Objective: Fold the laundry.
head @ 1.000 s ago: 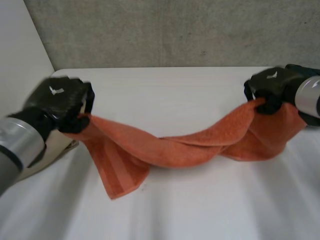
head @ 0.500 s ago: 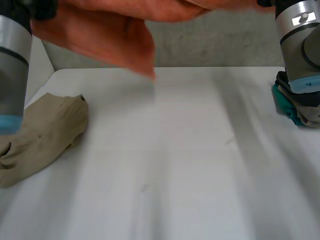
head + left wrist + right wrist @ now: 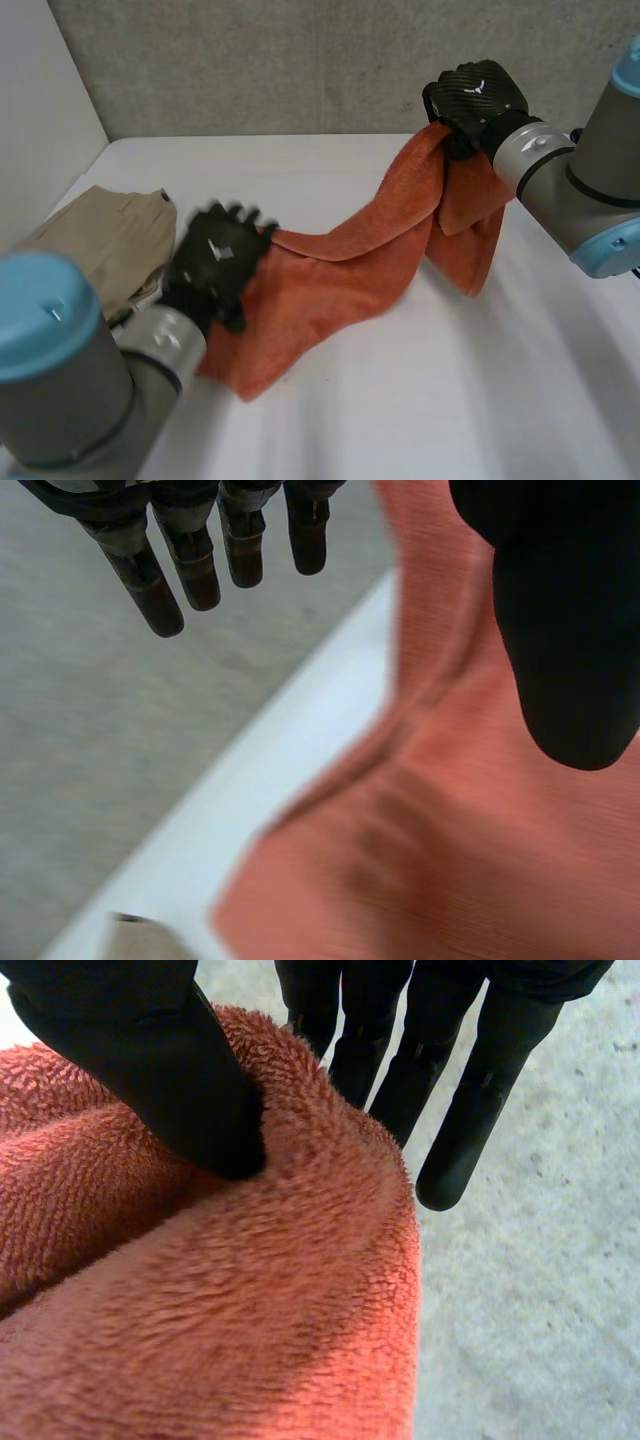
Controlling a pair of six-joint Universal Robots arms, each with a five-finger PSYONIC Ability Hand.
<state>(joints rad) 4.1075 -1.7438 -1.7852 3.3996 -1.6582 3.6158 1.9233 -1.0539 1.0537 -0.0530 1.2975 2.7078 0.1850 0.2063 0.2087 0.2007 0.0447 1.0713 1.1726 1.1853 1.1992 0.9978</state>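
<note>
Orange towel — right hand pinches it, left hand splayed.

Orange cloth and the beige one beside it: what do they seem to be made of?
The orange towel looks like terry cotton: a fuzzy, looped pile shows up close, matte and soft. The beige cloth looks like a flat woven fabric, perhaps cotton: smooth, no pile, with soft creases.
</note>
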